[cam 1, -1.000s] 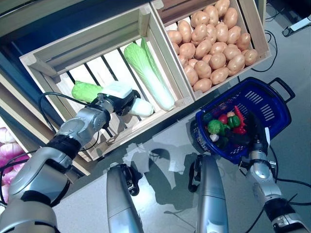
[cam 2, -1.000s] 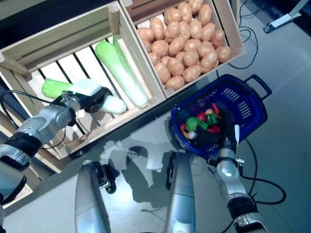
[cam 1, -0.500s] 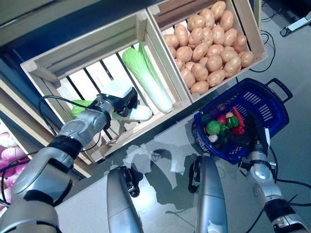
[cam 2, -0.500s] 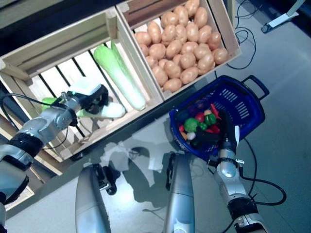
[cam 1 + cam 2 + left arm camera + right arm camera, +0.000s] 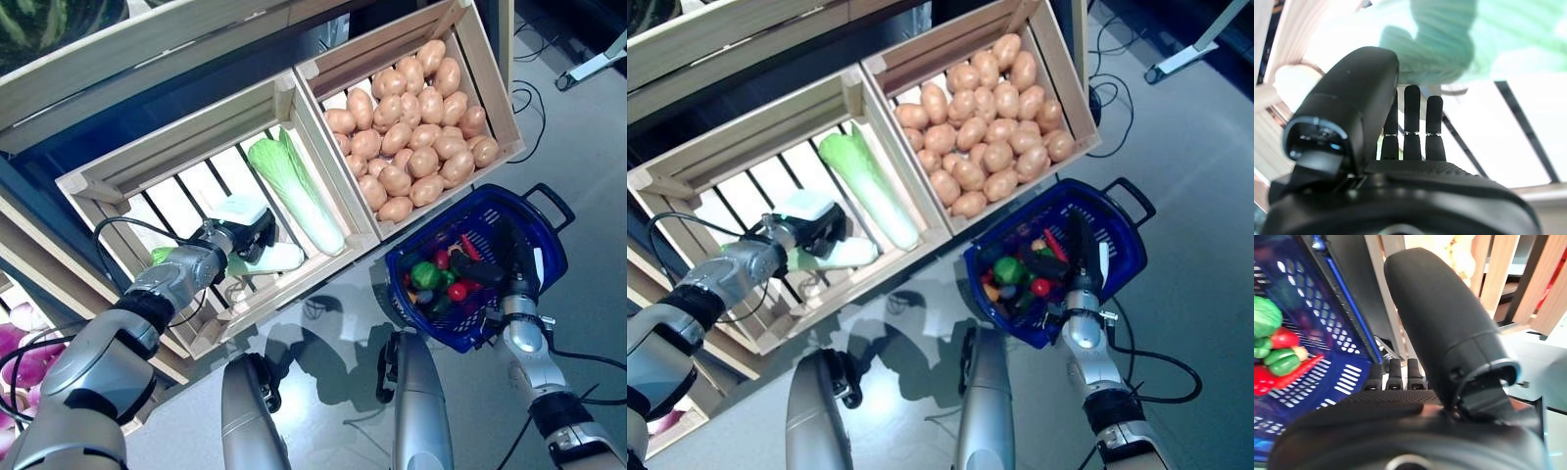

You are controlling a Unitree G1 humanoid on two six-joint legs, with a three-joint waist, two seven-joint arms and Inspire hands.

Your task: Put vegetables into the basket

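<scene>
Cabbage in reach: a pale napa cabbage [image 5: 263, 258] lies on the slats of the left crate [image 5: 176, 157], its green leaf end under the left hand [image 5: 245, 233].
Left hand: fingers run out straight over the cabbage, as its wrist view shows; nothing is gripped, and I cannot tell if they touch. It looks lined up for a grasp.
Second cabbage: [image 5: 296, 192] lies aslant against the crate's divider.
Potatoes: [image 5: 411, 157] fill the neighbouring crate.
Basket: the blue basket [image 5: 534, 230] hangs at the robot's right, already holding peppers [image 5: 427, 275] and other vegetables.
Right hand: [image 5: 520, 269] holds the basket by its rim, fingers curled over the edge, keeping it ready to receive.
</scene>
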